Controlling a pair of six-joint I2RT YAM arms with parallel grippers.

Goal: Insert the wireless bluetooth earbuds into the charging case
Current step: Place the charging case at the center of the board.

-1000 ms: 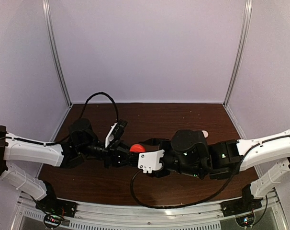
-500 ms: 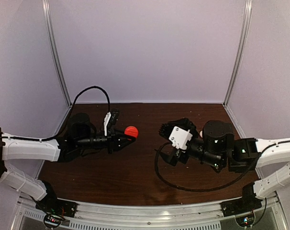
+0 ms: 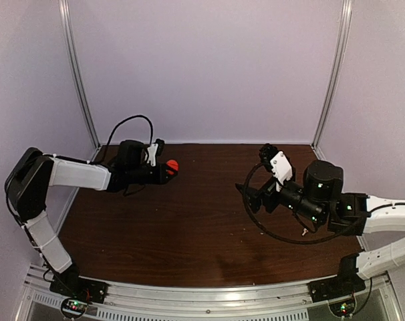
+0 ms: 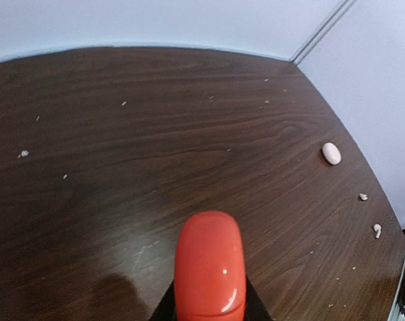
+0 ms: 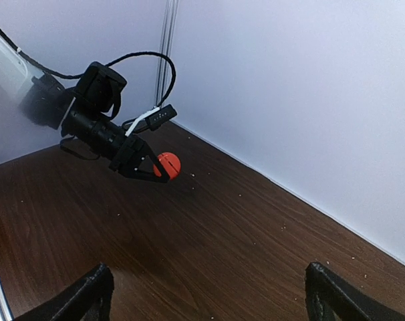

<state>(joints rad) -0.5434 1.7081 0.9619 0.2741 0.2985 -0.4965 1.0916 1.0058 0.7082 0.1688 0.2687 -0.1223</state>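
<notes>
My left gripper (image 3: pixel 168 168) is shut on a round red-orange charging case (image 3: pixel 172 166) and holds it above the table at the back left. The case fills the bottom of the left wrist view (image 4: pixel 209 267) and also shows in the right wrist view (image 5: pixel 167 165) as a disc with a seam. My right gripper (image 3: pixel 259 180) is open wide and empty, above the table's right half, its fingertips (image 5: pixel 89 294) far apart. A white oval case (image 4: pixel 331 153) lies on the table. Tiny white earbuds (image 4: pixel 377 231) lie near the right edge; one shows in the top view (image 3: pixel 303 232). No red-orange earbud shows.
Brown wooden table (image 3: pixel 189 221) with pale walls on three sides. Small white crumbs (image 4: pixel 23 154) are scattered on it. A black cable (image 3: pixel 269 237) loops under the right arm.
The arms have drawn apart from the table's middle. My left gripper carried the red case to the back left. My right gripper pulled back to the right.
</notes>
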